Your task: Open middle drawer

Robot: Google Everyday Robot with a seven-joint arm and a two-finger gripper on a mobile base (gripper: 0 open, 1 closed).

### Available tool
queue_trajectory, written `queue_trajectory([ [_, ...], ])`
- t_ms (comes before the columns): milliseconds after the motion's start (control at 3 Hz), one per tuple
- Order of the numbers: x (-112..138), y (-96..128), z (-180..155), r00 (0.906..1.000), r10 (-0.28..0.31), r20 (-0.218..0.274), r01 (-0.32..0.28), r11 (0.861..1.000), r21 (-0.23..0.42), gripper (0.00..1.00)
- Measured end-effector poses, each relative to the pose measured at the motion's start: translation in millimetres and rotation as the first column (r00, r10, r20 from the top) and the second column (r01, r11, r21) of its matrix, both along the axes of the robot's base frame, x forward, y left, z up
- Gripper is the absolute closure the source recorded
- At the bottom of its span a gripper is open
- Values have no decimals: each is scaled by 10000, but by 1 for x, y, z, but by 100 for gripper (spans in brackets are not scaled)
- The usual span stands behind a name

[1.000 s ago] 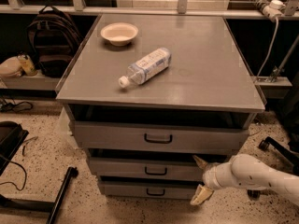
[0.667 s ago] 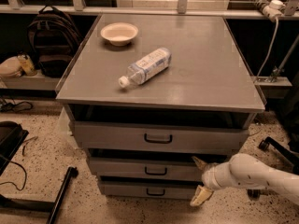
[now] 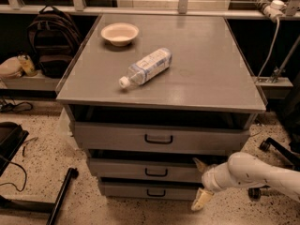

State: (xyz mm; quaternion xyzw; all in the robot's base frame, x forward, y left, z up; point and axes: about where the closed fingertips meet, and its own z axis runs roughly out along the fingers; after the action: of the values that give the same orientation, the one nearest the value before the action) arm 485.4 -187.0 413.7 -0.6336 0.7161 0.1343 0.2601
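Watching the cabinet (image 3: 211, 69), I see nothing has moved in the last second. The middle drawer (image 3: 117, 168), second down, still looks shut, its handle (image 3: 156, 172) untouched. My gripper (image 3: 200, 182) hangs at the drawer's right end, fingers spread wide, holding nothing, so the pull hasn't begun. The bottle (image 3: 146, 67) label is unreadable.

We see the gripper (image 3: 201, 182) at lower right, fingers spread, by the right end of the middle drawer (image 3: 126, 168).
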Motion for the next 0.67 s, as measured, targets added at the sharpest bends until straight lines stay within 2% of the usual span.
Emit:
queue_trajectory([
  [333,-15,-3,2,9985,19,-549,-27,9999,-134,0],
  [667,-39,-5,11,9927,102,-1199,-138,9995,-287,0],
])
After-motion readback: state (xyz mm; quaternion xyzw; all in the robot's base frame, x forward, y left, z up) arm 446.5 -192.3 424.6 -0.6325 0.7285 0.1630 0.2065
